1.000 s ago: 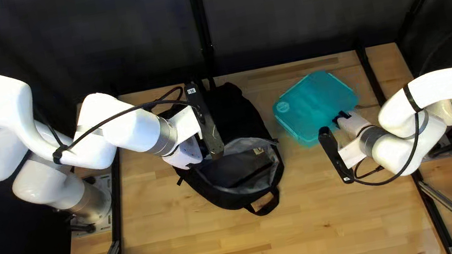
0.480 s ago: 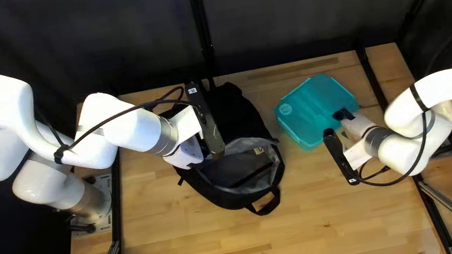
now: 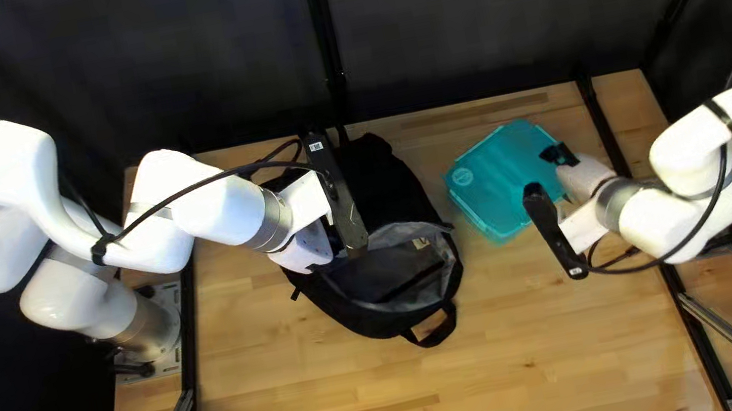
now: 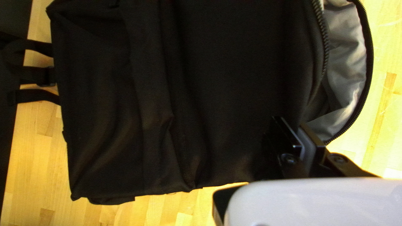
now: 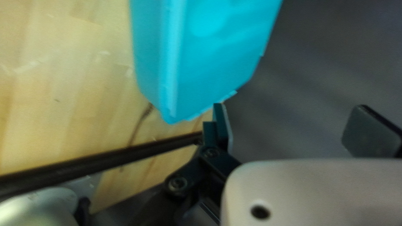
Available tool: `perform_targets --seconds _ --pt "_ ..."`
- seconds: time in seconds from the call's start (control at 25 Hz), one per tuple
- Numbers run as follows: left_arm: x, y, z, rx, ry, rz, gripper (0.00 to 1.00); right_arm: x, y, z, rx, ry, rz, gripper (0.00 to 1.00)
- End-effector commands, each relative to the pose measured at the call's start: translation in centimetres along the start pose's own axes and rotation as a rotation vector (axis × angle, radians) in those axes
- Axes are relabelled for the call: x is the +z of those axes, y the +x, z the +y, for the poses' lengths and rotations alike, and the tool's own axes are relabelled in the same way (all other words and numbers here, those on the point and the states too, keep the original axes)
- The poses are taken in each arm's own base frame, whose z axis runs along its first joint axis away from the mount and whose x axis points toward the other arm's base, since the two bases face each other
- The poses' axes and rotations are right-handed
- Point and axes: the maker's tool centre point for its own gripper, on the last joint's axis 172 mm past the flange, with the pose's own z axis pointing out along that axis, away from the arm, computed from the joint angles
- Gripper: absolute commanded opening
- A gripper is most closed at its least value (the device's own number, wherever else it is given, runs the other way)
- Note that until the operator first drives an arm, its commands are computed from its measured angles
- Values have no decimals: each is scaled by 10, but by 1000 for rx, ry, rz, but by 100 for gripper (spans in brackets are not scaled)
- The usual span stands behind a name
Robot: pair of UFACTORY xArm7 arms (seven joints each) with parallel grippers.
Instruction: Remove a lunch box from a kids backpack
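Note:
The black backpack [image 3: 387, 182] lies on the table with its grey-lined opening unzipped. My left gripper [image 3: 304, 250] is at the opening's left side; in the left wrist view, the gripper [image 4: 299, 127] is shut on the backpack [image 4: 234, 83] by its cloth edge beside the zipper. Outside the bag, right of it in the top left view, sits the teal lunch box [image 3: 506, 173]. My right gripper [image 3: 560, 155] is at that box's right edge. In the right wrist view the gripper [image 5: 293, 127] stands wide open, and the lunch box [image 5: 209, 54] is ahead of its fingers, not between them.
The wooden table [image 3: 361, 407] extends in front of the backpack and the box. A black rail [image 3: 600, 122] runs along the table's right side, near my right arm. Backpack straps [image 4: 37, 75] lie loose at the bag's far end from my left gripper.
My right gripper has moved from over the lunch box's lower right corner up along its right edge, and its forearm has shifted right. The left arm has barely moved.

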Motion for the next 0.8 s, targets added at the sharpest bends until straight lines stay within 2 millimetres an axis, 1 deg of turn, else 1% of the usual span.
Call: perform_targets --seconds 0.04,0.2,0.24,0.28,0.32,0.36,0.6,0.64,0.8 --pt "1 -1 1 0 -2 -3 0 -6 -15 35 4 -2 -20 100" --pt "5 -2 3 -3 -8 -24 0 -11 -27 56 9 0 -30 100" --pt "5 -2 3 -4 -10 -32 18 -11 -28 58 10 1 -32 100" --pt "3 -1 4 -2 -11 -37 60 -12 -29 60 10 2 -35 100" --pt "1 0 4 -1 -11 -40 86 -13 -29 61 10 3 -37 100" --pt "-3 1 4 0 -10 -45 100 -14 -30 63 10 5 -41 100" --pt "-20 3 4 7 5 -66 100 -17 -32 68 14 13 -51 100" --pt "-26 4 5 10 9 -70 100 -18 -32 70 14 15 -52 100" --pt "-46 14 7 21 13 -80 100 -27 -40 84 20 30 -62 100"
